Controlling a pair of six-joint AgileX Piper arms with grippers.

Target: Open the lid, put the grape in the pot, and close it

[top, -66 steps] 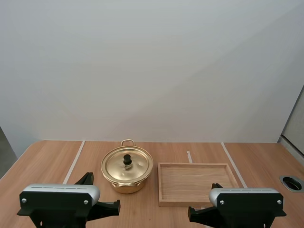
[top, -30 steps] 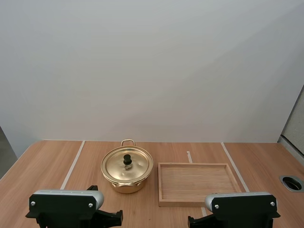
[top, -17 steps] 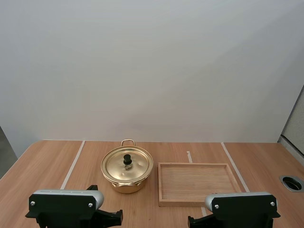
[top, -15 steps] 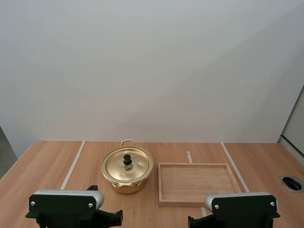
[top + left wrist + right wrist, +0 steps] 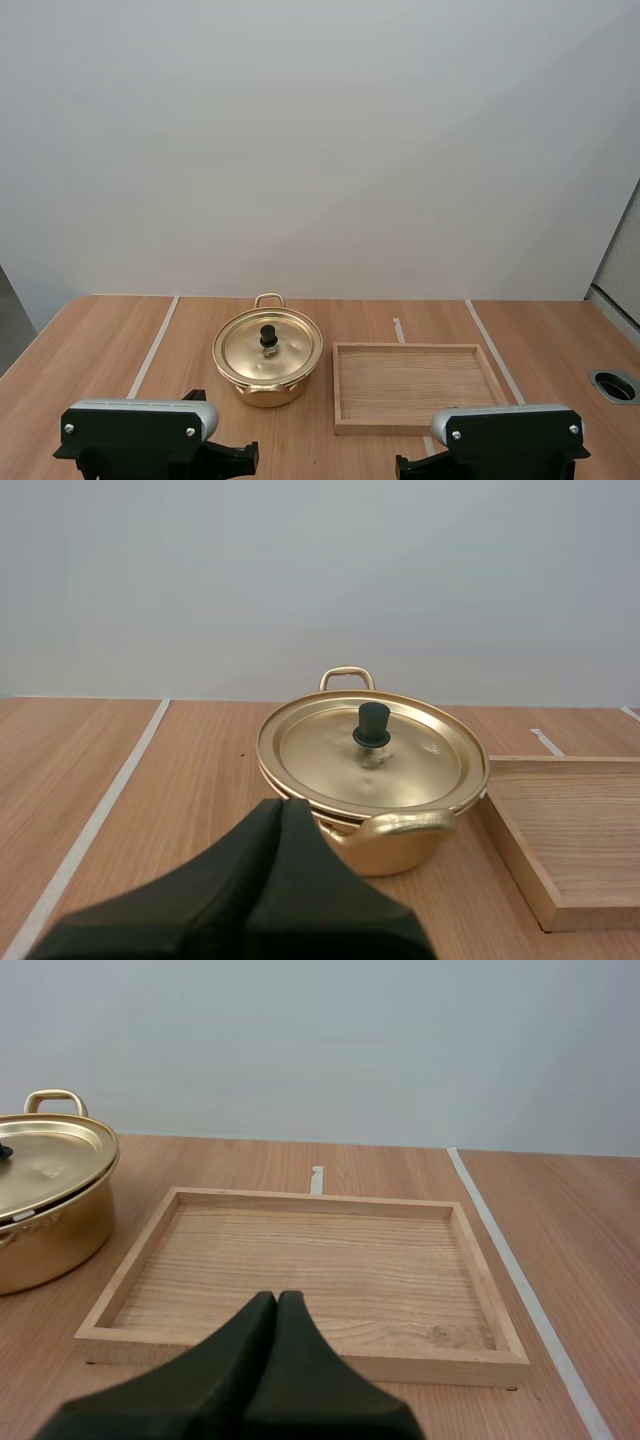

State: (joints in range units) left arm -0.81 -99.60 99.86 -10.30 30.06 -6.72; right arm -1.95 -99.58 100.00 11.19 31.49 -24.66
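Well, the big wooden table [image 5: 120,340] fills the bottom of the high view. On it, in the lower right of the middle, lies the flat wooden tray [image 5: 410,347], and its floor is bare wood. Just to the left of the tray, close but not touching, sits the shiny gold pot [image 5: 268,388]. The lid [image 5: 290,350] lies flat on top of the pot and shuts it all the way round. The little black knob [image 5: 268,337] stands up in the middle of the lid.

What step is this? I think it could be one of two. The shut pot may be waiting to be opened so the grape can go in. Or the grape may already be inside with the lid put back on. The lid hides the inside of the pot, so I cannot tell which. Because of that, I cannot say what the next move should be. If the lid does have to come off, a gripper would need to spread its fingers and pinch the small knob from above.

Both arms sit low at the bottom edge of the high view, well back from the pot and the tray. The left gripper [image 5: 281,805] points at the pot, its two fingers pressed together with nothing between them. The right gripper [image 5: 275,1298] points at the tray, fingers pressed together too, holding nothing and touching nothing.
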